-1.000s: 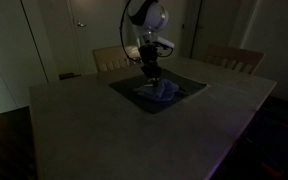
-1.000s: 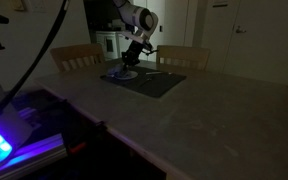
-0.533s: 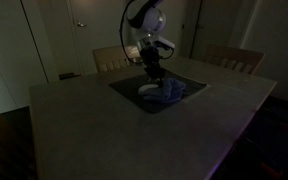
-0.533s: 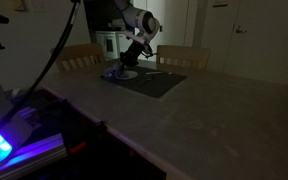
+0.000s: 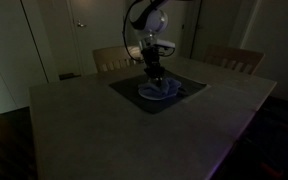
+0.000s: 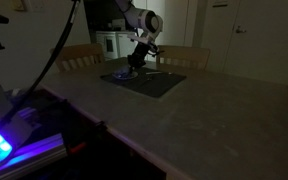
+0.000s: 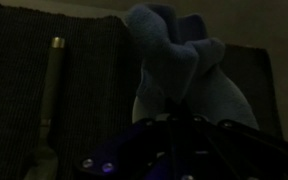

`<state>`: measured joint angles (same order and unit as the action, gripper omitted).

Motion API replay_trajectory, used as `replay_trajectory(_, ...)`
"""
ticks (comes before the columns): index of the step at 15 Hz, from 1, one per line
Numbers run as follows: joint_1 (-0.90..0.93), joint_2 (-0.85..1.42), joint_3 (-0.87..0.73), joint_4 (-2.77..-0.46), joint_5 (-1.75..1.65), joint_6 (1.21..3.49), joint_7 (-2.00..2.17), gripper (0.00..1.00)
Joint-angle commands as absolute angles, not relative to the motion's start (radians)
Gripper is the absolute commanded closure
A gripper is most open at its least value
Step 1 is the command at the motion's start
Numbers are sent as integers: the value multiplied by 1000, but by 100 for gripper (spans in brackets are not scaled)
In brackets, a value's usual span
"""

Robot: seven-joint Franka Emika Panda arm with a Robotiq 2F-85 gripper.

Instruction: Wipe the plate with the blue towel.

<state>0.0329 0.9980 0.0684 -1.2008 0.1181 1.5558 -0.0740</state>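
The scene is dark. A pale round plate [image 5: 149, 94] lies on a dark placemat [image 5: 124, 85] at the far side of the table. It also shows in the wrist view [image 7: 242, 108]. The blue towel [image 7: 176, 55] is bunched on the plate, just ahead of my fingers. My gripper [image 5: 156, 78] points down onto the plate and is shut on the blue towel [image 5: 164, 88]. In an exterior view my gripper [image 6: 137, 63] stands over the placemat [image 6: 162, 85], and the plate is hard to make out. In the wrist view my gripper [image 7: 179, 128] is a dark shape at the bottom.
A long metal utensil [image 7: 52, 80] lies on the placemat [image 7: 94, 70] beside the plate. Two wooden chairs [image 5: 112, 60] [image 5: 234, 58] stand behind the table. A large table surface [image 5: 104, 130] lies in front of the mat.
My gripper has slid a short way across the plate and dragged the towel with it. The towel is more bunched under the fingers than one second ago.
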Motion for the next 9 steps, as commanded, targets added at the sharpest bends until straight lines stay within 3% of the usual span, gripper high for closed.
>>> replay_trajectory(1, 59, 973, 49, -1231, 67, 1669, -61, 99)
replay_trajectory(9, 85, 979, 87, -1240, 30, 1764, -145, 99)
